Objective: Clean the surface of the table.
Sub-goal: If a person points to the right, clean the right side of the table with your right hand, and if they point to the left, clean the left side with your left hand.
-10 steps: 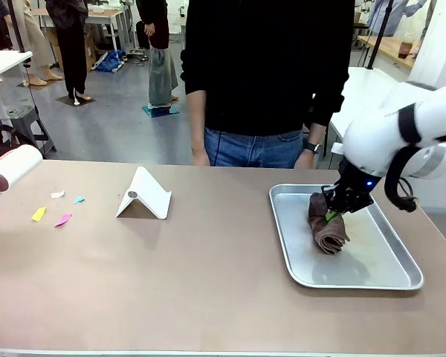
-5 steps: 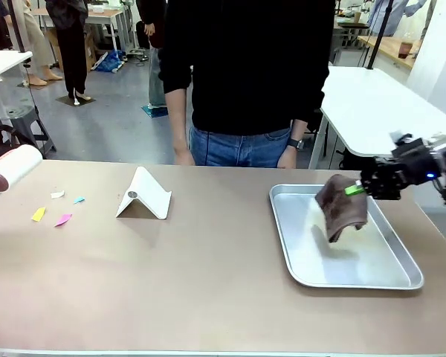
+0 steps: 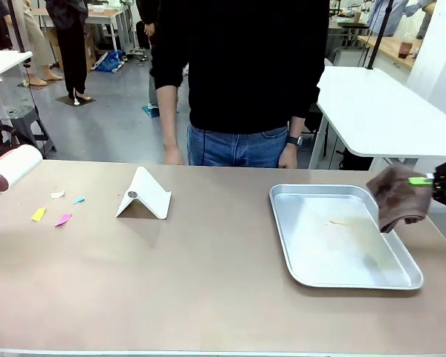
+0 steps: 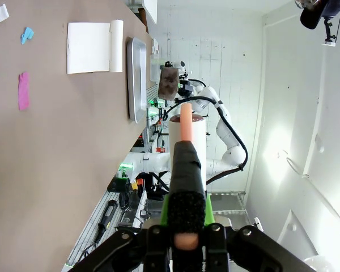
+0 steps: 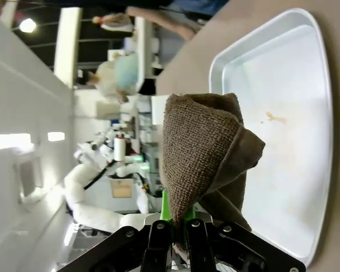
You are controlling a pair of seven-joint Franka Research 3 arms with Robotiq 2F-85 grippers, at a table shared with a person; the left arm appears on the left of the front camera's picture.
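Taupe table [image 3: 208, 282] beneath right hand [image 3: 424, 181], cloth [image 3: 398, 199] gripped

no readable text, labels or numbers anywhere

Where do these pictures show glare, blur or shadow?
Front view: the tray gleams softly, the cloth in the right tool looks slightly smeared, the white stand casts a faint shadow on the table. Left wrist view: the white wall at the right is washed out. Right wrist view: the tray floor is nearly bleached white, the cloth's weave sharp.
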